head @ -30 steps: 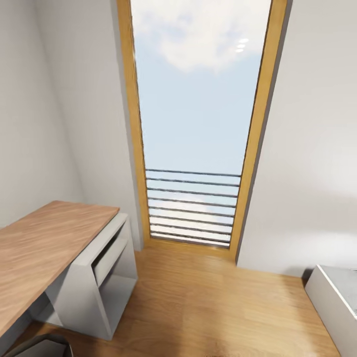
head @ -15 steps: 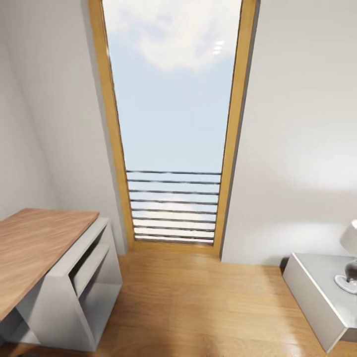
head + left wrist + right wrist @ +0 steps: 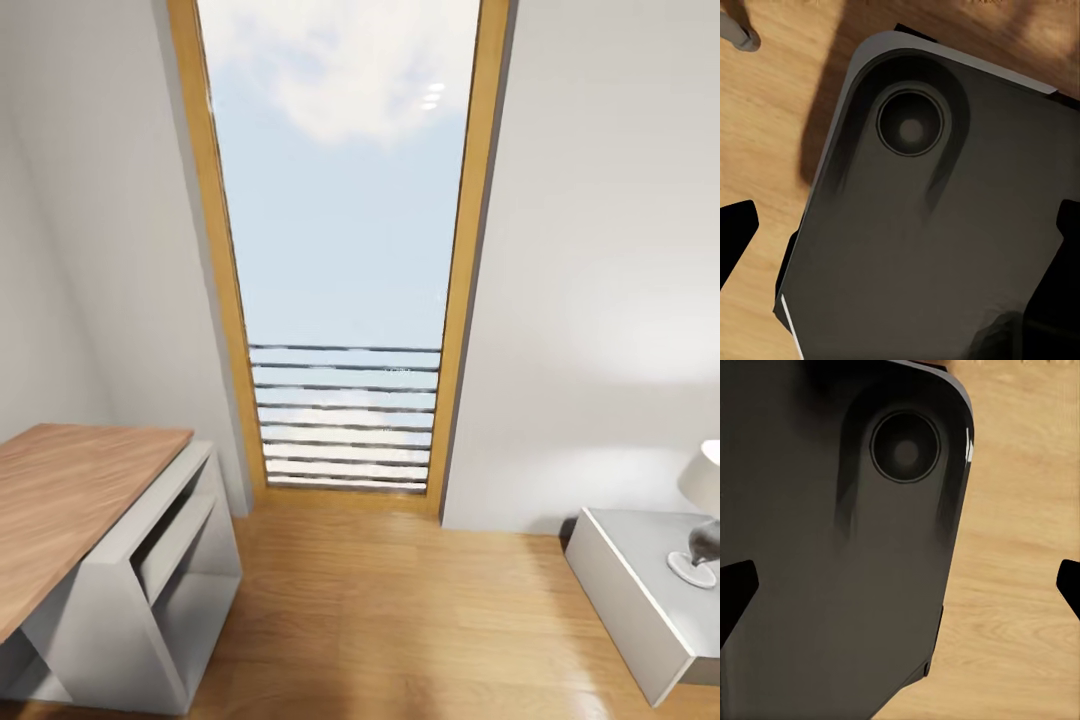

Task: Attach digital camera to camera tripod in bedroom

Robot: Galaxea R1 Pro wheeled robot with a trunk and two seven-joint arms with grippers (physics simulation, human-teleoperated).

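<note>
Head cam faces a tall wood-framed skylight window (image 3: 340,200) w/ horizontal bars low down, sloped white walls either side, so this is the bedroom (image 3: 600,250). Rel. to the window: wood-top desk (image 3: 70,500) w/ grey shelf frame sits to its left, grey nightstand (image 3: 640,590) w/ a lamp (image 3: 700,530) to its right, light wood floor (image 3: 400,620) below it.

Left gripper (image 3: 900,247) points down at a dark grey robot panel (image 3: 915,240) over floor; black fingertips (image 3: 735,232) at frame edges, spread wide, nothing btwn them. Right gripper (image 3: 900,592): same pose, same spread tips, nothing held.
</note>
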